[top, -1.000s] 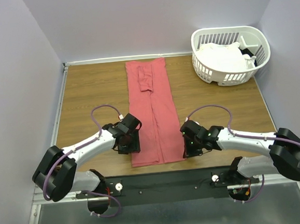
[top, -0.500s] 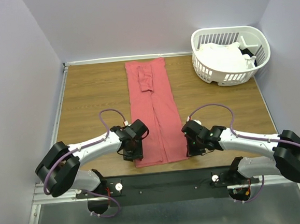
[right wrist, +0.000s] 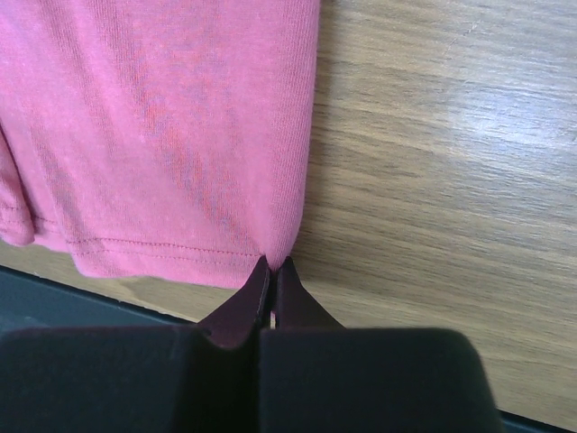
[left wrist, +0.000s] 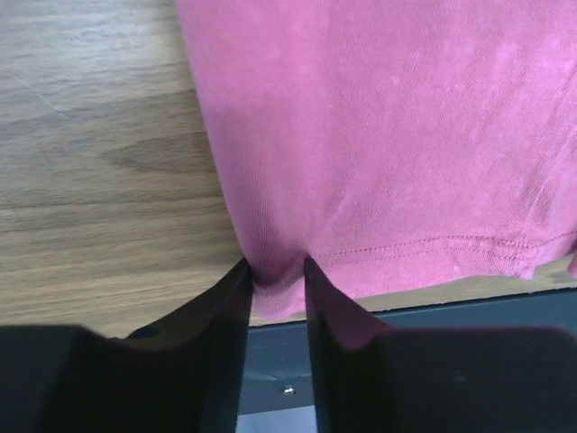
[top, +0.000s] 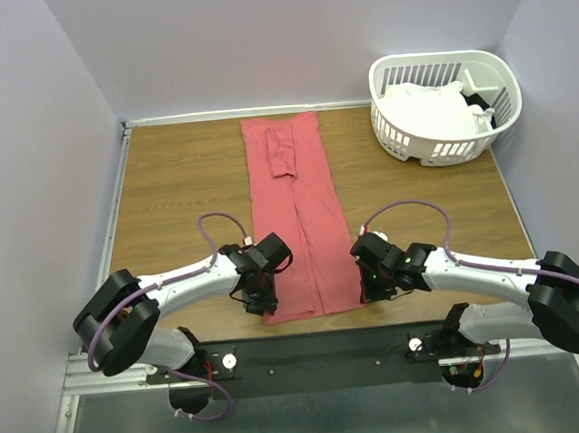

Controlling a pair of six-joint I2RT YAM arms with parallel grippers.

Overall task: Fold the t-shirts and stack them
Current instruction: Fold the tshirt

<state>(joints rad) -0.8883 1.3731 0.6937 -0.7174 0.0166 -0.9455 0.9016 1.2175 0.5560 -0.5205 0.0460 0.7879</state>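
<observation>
At upper right, the white laundry basket (top: 409, 139) holds heaped white t-shirts (top: 427, 110), while the coral-red t-shirt (top: 294, 206) lies folded lengthwise at the table's (top: 177, 185) centre, its 2 bottom corners pinched by the left gripper (left wrist: 275, 271) and right gripper (right wrist: 272, 269).

setting: robot lab cell | cues: plain walls (top: 305, 35); wood-grain table (top: 177, 185); black mounting rail (top: 321, 359)
</observation>
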